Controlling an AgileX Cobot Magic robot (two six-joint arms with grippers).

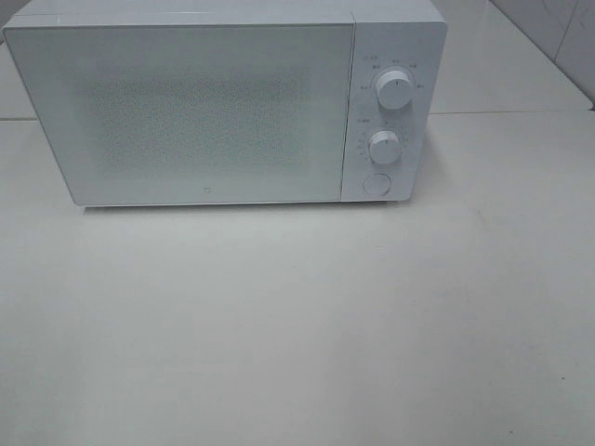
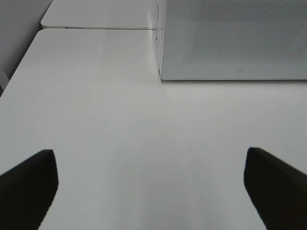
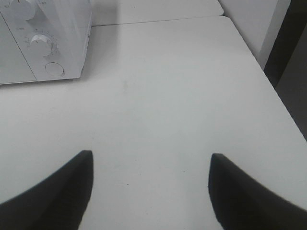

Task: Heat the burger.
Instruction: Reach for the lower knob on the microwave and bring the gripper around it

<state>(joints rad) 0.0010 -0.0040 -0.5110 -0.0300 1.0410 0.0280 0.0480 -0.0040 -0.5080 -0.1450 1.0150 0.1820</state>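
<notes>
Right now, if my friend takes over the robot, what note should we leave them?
Left gripper: open, holding nothing, above the table.
Right gripper: open, holding nothing, above the table on the microwave's control side.
Microwave: on the table, door closed.
Burger: in no view; whether it sits behind the frosted door cannot be told.
Done: nothing that shows.
Left: find the burger, get it inside if it is not, then probably set the dials.

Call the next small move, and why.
Probably reach the right gripper toward the round button under the microwave knobs, likely the door release: door shut, no burger in view, left gripper also open and empty.
</notes>
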